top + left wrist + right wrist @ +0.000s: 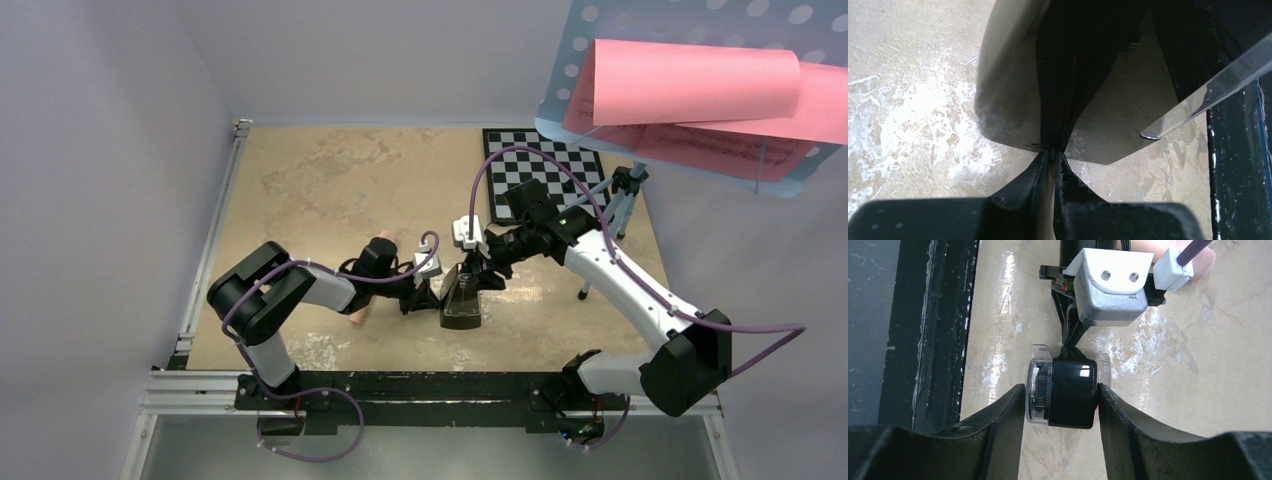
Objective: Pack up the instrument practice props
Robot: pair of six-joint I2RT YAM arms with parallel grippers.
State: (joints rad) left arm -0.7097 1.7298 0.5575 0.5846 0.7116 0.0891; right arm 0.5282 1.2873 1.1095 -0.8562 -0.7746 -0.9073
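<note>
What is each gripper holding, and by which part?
Right gripper grips the metronome by its opposite sides. Left gripper is shut at its thin edge; a hold cannot be told.

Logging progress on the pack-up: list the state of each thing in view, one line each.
Metronome: clamped in the right gripper.
Left gripper: shut, tips at the metronome.
Microphone: lying on the table.
Music stand: upright on its tripod.
Pink pages: on the stand, top one curled.
Chessboard: flat on the table.

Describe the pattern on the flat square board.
The board has black-and-white checks; the top external view shows it best.
</note>
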